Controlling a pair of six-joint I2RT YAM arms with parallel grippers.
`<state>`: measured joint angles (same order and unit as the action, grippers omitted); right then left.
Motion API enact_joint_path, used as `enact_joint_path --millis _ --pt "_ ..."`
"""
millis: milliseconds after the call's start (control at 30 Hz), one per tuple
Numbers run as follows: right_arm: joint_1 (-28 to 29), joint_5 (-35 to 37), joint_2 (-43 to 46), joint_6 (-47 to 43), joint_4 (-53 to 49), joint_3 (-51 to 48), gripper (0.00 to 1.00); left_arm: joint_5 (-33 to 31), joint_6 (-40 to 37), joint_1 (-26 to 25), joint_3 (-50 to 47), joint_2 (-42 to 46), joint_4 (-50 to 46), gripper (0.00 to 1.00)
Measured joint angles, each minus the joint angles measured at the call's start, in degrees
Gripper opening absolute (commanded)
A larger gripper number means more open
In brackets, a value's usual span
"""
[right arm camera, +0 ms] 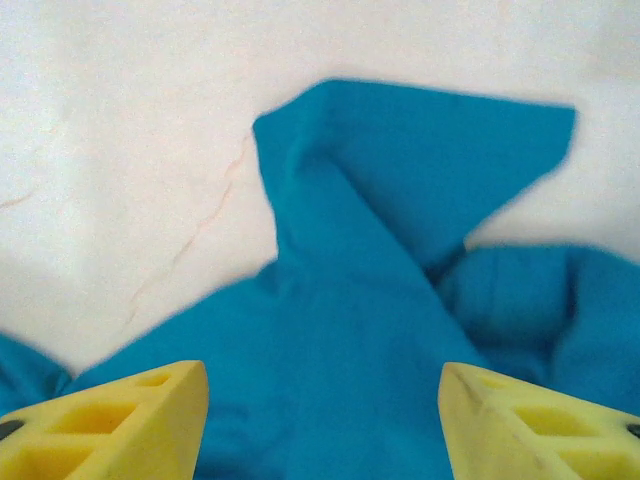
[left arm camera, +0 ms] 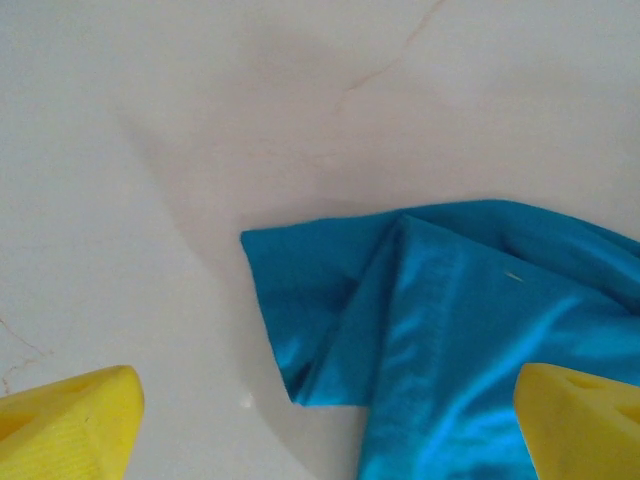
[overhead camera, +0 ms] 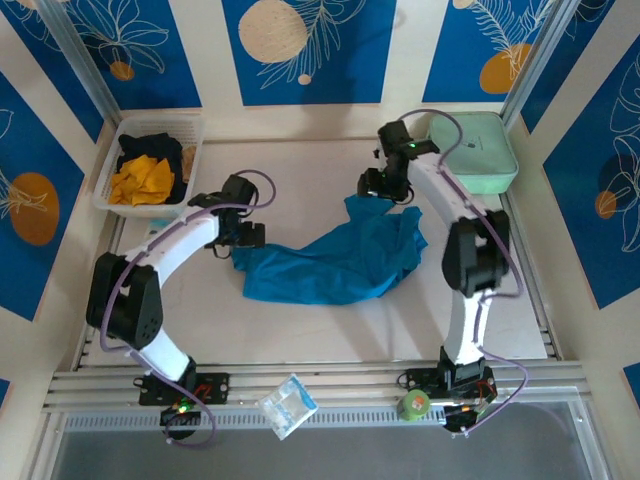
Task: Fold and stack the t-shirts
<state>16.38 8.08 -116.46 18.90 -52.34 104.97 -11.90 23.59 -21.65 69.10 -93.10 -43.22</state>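
Blue leaf-print walls (overhead camera: 305, 50); white table (overhead camera: 300, 330), teal t-shirt (overhead camera: 330, 262) crumpled centre

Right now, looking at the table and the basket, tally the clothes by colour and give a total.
Teal-blue t-shirt: 1
Orange-yellow garment, bunched: 1
Black garment, bunched: 1
Brown garment: 1
Total: 4

Teal t-shirt (overhead camera: 330, 265) fills centre; near table (overhead camera: 330, 335) strip bare
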Motion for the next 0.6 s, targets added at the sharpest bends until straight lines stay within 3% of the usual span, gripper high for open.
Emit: enact_joint_path --millis 167,267,333,533,600 --pt "1.4 1.6 -15.4 -0.3 -2.9 12.2 0.65 0.1 0.5 2.1 -2.2 -0.1 2.9 0.94" --pt "2.0 2.1 -21.9 0.0 -4.9 17.7 0.57 0.4 0.6 2.3 -3.4 -0.2 4.9 0.94" --pt "2.2 2.2 -24.8 0.1 -5.8 20.0 0.46 0.8 0.6 2.3 -4.2 -0.7 6.0 0.93" --pt "2.3 2.4 -25.9 1.2 -7.2 22.5 0.00 1.6 1.4 2.4 -5.9 -3.5 9.3 0.91" --pt "2.4 2.4 -25.9 1.4 -7.3 22.5 0.00 1.9 1.6 2.5 -6.8 -4.0 10.6 0.90"
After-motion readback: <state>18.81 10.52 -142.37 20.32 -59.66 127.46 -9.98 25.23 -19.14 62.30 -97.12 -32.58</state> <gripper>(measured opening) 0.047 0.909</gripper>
